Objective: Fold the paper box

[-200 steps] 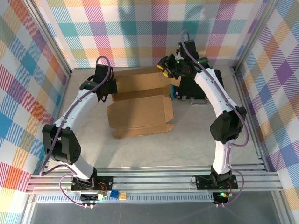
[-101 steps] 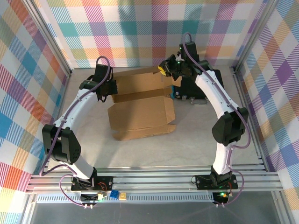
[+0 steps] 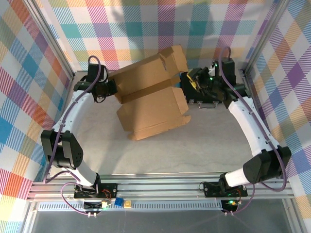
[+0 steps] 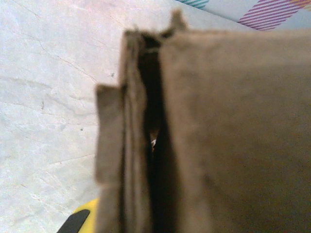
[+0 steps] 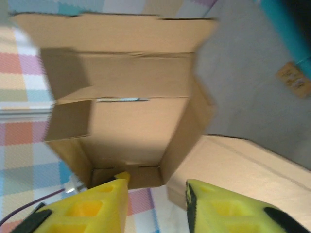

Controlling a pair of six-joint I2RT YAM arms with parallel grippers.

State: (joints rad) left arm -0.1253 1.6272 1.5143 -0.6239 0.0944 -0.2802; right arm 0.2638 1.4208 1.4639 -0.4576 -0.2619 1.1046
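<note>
Plainly, much is changed from half a second ago. The paper box [image 3: 153, 104] is swung round and tipped. Its far panel, already held up off the table [image 3: 209, 141] then, is now raised steeply toward the back wall, while the near panels are kept low around the middle of the table. The right gripper [image 3: 193, 80], which was at the box's far right corner, is drawn back to the right and parted from the cardboard. In the right wrist view its yellow fingers [image 5: 97, 204] are spread wide with nothing held between them, and the open inside of the box is seen beyond. The left gripper [image 3: 108, 90] is placed at the box's left edge. From this it is judged that a wall is being stood up and the fold is under way but far from closed, since the flaps are loose.

Much is hidden. The left wrist view is taken up by blurred cardboard layers, with a corner of one yellow finger [image 4: 80, 221] at the bottom, so it cannot be told whether that pincer is clamped. The black case [image 3: 206, 99] is partly covered by the right arm.
</note>
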